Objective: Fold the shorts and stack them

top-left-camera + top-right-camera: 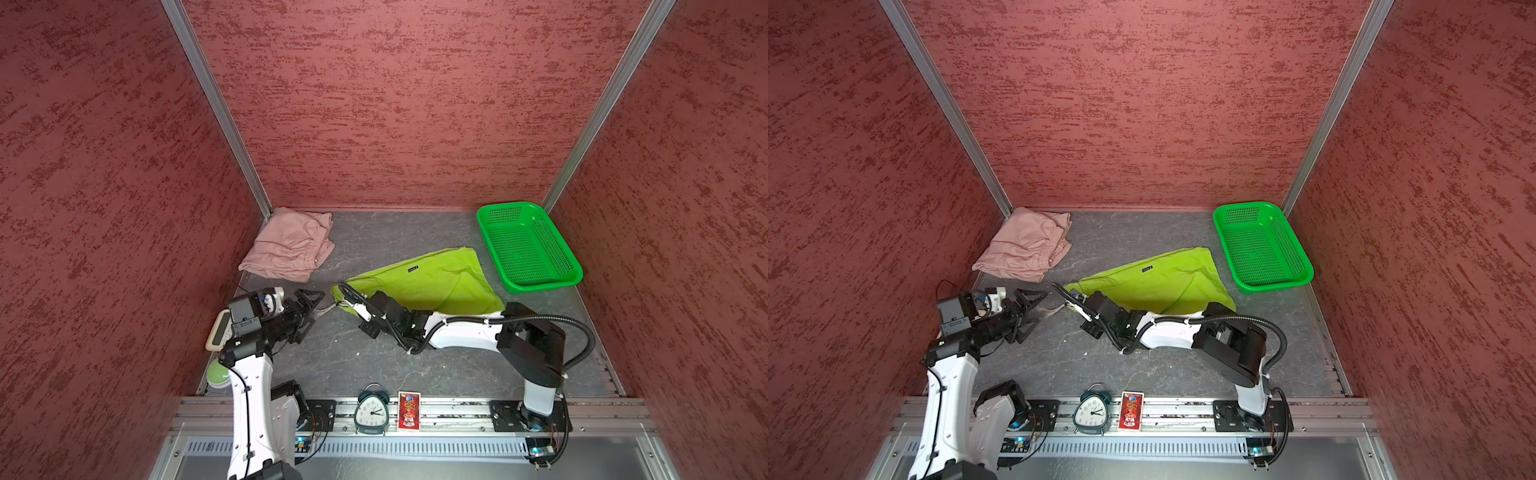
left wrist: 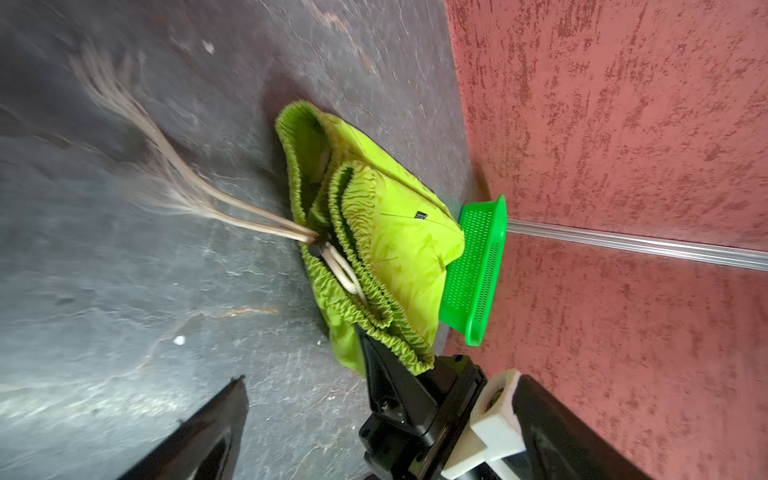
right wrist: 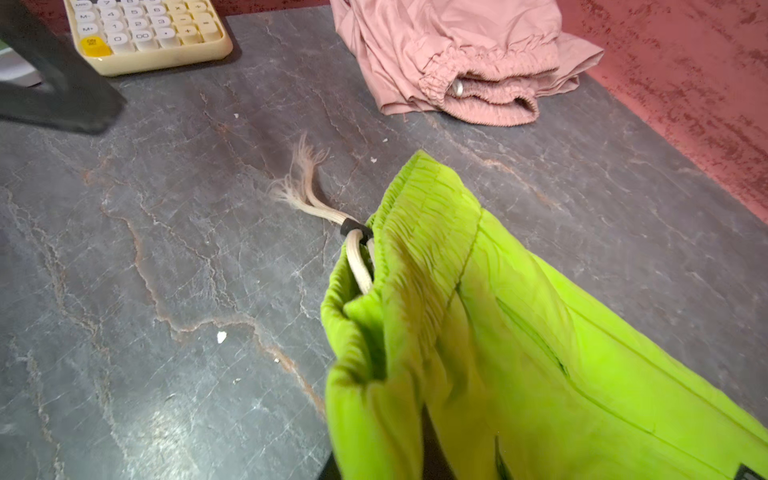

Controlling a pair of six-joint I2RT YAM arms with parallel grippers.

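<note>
In both top views your right gripper [image 1: 347, 305] is pressed together on the gathered waistband end of the thin lime green shorts [image 1: 436, 282]. They lie spread in a rough triangle mid-table, one corner just beside the bright green perforated plastic basket [image 1: 540, 286]. I read that pinch as a handle for drawing the waistband over into a fold. Your left gripper [image 1: 316, 311] hangs spread wide near the frayed white drawstring [image 1: 328, 308], apart from the cloth, likely placed to take a second corner. The dusty pink shorts [image 1: 1025, 249] sit folded in the far left corner, probably as the base of the stack.

From the left wrist, the lime green shorts [image 2: 395, 232] show their waistband doubled on itself, and the right gripper [image 2: 374, 357] bites its near end. The drawstring [image 2: 249, 220] trails loose and blurred across the grey stone-patterned table [image 2: 124, 291]. Both fingers [image 2: 208, 432] of the left gripper show, touching nothing.

From the right wrist, the lime green shorts [image 3: 498, 332] bunch against the lens, raised off the table at the held end. That fits a pinch, though the jaws themselves are hidden. The dusty pink shorts [image 3: 457, 54] lie well apart, so the green pair must travel to them once folded. A cream calculator [image 3: 145, 33] plays no part.
</note>
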